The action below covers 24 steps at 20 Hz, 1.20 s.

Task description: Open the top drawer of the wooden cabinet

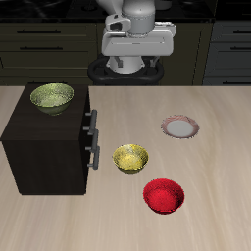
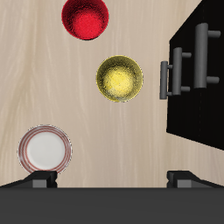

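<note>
The wooden cabinet (image 1: 44, 142) is a very dark brown box near the table's side edge, with grey bar handles stacked on its front. The top drawer (image 1: 86, 120) is shut, its handle (image 1: 93, 119) uppermost. In the wrist view the cabinet (image 2: 206, 118) shows its front from above, and the top drawer's handle (image 2: 206, 57) is the longest-looking bar. My gripper (image 1: 135, 63) hangs high at the table's back, well away from the cabinet. It is open and empty, and both fingertips (image 2: 39, 179) show wide apart in the wrist view, where the gripper (image 2: 112, 179) points down.
An olive-green bowl (image 1: 52, 97) stands on the cabinet's top. A yellow bowl (image 1: 130, 158) (image 2: 119, 78) sits just in front of the handles. A red bowl (image 1: 164, 195) (image 2: 85, 17) is nearer the table's front edge. A plate (image 1: 179, 126) (image 2: 45, 149) lies farther back.
</note>
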Tool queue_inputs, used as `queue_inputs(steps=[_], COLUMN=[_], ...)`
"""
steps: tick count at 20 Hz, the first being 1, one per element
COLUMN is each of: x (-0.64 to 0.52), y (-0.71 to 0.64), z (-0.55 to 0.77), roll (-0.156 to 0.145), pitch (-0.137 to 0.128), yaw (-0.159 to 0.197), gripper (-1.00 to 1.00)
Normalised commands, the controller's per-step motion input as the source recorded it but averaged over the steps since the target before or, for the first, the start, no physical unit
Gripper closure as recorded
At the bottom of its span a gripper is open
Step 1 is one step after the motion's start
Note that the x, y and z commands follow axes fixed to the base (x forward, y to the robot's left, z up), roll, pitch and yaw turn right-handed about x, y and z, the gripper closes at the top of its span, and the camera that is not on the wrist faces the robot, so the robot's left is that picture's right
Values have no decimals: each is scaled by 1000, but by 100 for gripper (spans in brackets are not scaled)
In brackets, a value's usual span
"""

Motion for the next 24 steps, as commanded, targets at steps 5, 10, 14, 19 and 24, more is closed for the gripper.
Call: queue_inputs(steps=[5,10,14,19,24], x=[172,187,163,239,217], y=[103,125,131,-63,-91], z=[84,136,96,86,-10], roll=[18,8,9,-18,-13], pitch=[-9,-14,-18,-4,9], yaw=[3,-10,-1,-2,5], gripper=[-100,-100,-100,-100,-100])
